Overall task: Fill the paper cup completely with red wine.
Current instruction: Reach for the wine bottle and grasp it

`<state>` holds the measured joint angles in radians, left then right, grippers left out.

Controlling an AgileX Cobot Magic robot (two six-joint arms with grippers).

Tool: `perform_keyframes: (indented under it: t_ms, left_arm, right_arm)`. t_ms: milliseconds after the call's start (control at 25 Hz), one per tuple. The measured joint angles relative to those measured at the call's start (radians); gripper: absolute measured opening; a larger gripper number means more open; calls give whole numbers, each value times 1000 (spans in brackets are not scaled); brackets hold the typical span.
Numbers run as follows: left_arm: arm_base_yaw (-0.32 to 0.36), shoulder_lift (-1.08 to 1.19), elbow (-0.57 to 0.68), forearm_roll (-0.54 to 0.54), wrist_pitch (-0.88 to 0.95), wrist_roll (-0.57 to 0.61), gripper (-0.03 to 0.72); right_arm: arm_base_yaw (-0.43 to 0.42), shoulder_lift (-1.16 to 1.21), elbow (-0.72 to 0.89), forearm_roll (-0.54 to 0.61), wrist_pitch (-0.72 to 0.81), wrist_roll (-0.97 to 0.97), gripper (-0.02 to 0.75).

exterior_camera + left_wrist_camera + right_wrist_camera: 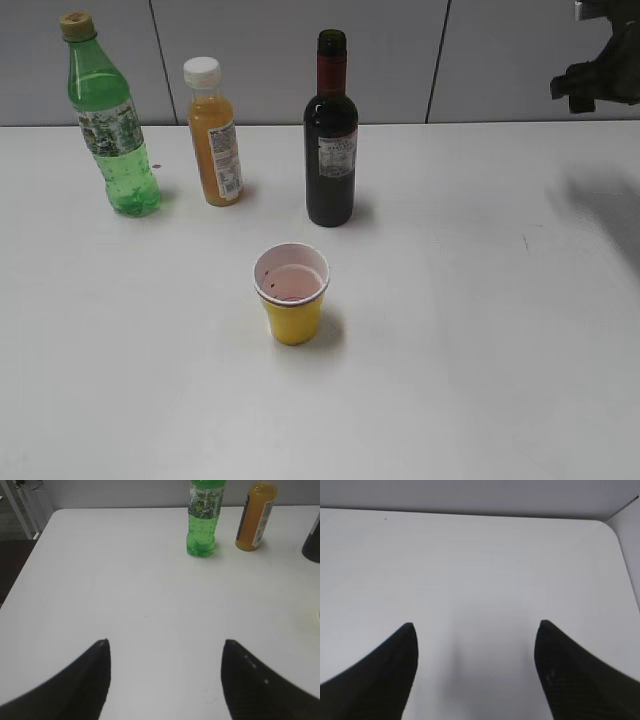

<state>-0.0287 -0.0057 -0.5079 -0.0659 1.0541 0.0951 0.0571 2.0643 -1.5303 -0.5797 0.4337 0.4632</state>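
Exterior view: a yellow paper cup (291,294) stands alone near the middle of a white table (480,330), a faint pinkish film at its bottom. Behind it stand the dark wine bottle (331,135), an orange juice bottle (213,135) and a green soda bottle (108,120); all three labels are too small to read. Only part of the right arm (598,70) shows, top right. Left gripper (165,645) and right gripper (476,627) both hang spread wide, holding nothing.
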Motion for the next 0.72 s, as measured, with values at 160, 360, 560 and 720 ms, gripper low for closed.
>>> perform_keyframes:
  t_ms: [160, 360, 560, 720]
  left_arm:
    - [0, 0, 0, 0, 0, 0, 519]
    - [0, 0, 0, 0, 0, 0, 519]
    - [0, 0, 0, 0, 0, 0, 519]
    - [0, 0, 0, 0, 0, 0, 519]
  right_arm:
    - [-27, 13, -212, 408, 280, -304, 553]
    - [-60, 27, -388, 560, 632, -443, 553]
    - [-60, 13, -409, 580, 750, -498, 553]
    - [-60, -91, -320, 628, 752, -510, 553]
